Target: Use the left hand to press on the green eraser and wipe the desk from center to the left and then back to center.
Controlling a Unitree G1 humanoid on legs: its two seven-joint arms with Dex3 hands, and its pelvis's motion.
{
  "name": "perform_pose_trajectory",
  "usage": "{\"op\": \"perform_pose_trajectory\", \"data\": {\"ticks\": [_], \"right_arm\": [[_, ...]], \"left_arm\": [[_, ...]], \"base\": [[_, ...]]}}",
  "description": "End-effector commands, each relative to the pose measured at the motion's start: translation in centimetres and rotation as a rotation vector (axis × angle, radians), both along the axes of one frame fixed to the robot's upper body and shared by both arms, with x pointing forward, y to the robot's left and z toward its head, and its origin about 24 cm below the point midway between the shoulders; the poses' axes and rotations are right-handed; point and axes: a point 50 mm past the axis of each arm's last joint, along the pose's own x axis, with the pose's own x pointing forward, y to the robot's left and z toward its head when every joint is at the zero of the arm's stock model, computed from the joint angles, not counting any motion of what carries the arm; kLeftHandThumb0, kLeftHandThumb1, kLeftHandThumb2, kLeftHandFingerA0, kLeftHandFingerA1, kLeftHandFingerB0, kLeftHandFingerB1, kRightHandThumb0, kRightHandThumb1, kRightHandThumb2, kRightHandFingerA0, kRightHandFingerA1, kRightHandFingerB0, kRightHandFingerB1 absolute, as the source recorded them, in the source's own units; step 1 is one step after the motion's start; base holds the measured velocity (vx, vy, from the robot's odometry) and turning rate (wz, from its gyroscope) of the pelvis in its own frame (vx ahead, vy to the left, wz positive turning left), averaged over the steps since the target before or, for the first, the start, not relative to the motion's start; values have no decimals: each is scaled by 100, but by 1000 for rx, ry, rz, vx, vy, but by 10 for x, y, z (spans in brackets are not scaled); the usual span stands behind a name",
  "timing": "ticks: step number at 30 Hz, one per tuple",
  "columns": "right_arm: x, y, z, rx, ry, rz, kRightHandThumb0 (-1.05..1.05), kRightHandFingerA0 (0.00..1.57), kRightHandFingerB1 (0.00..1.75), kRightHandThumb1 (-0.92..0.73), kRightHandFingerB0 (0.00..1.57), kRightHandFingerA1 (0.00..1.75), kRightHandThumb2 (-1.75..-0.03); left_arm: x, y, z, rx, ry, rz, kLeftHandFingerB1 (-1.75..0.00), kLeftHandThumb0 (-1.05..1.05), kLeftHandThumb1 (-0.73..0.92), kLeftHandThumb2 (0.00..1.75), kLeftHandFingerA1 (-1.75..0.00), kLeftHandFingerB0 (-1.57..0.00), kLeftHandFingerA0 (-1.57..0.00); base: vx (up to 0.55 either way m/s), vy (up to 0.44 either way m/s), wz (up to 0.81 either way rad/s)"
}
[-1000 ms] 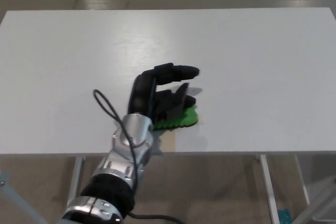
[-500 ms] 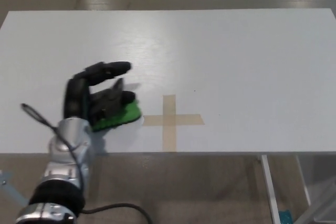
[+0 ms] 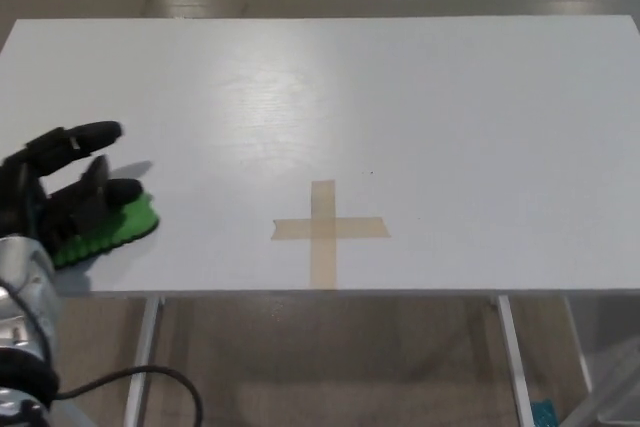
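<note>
The robot's black left hand (image 3: 62, 197) lies flat on the bright green, wavy-edged eraser (image 3: 112, 230) near the left end of the white rectangular desk (image 3: 420, 107), close to its front edge. Two fingers (image 3: 100, 192) press down on the eraser's top, while the upper one stretches above it, apart from them. A tan tape cross (image 3: 326, 229) marks the desk's centre, well apart from the eraser.
</note>
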Motion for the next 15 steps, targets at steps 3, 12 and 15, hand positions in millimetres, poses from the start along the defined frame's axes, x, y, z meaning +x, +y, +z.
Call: {"op": "perform_pose_trajectory", "data": {"ticks": [3, 12, 15], "right_arm": [[-6, 0, -2, 2, 9, -24, -44, 66, 39, -76, 58, 54, -63], [-10, 0, -3, 15, 15, -24, -45, 66, 39, -76, 58, 54, -63], [-10, -1, -3, 18, 14, -19, -45, 66, 39, -76, 58, 54, -63]], "left_arm": [[-19, 13, -29, -41, 144, 23, -49, -11, 80, 65, -51, -95, -101], [-16, -1, -31, -17, 137, -26, -49, -16, 78, 64, -51, -96, -103], [-12, -15, -33, -9, 130, -73, -49, -19, 78, 65, -52, -96, -105]], "base": [[0, 0, 0], [0, 0, 0], [0, 0, 0]]}}
